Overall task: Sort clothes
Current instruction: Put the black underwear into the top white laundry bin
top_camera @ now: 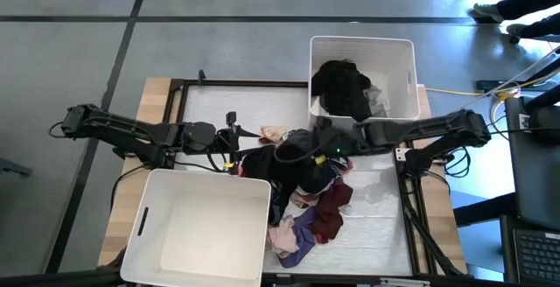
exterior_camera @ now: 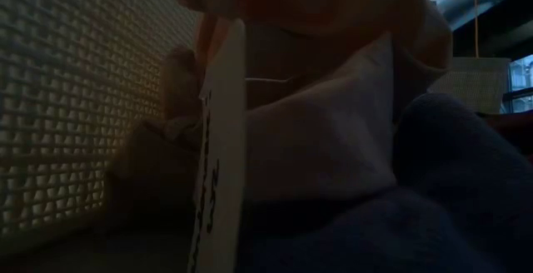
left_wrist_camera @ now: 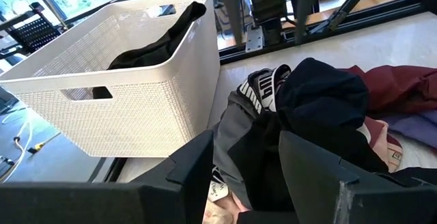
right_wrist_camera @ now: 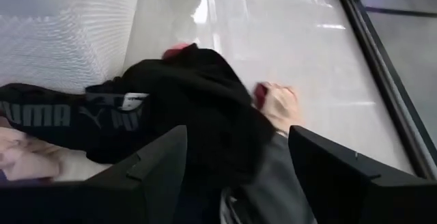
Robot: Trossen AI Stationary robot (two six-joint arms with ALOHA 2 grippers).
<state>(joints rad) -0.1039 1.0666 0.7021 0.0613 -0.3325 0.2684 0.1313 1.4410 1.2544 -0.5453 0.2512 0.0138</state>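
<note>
Your right jaws stand wide and hold nothing, with a black garment printed with white lettering bunched directly between and ahead of them, its long axis running crosswise to the jaws. Your left jaws are only partly open and empty, facing the same dark heap from the opposite side, a black and grey garment lying just before them. The pile of clothes sits mid-surface between both arms, trailing maroon and purple pieces toward the front edge. The rear white bin already holds black clothing; the front white bin looks empty. Both arms seem about equally near.
</note>
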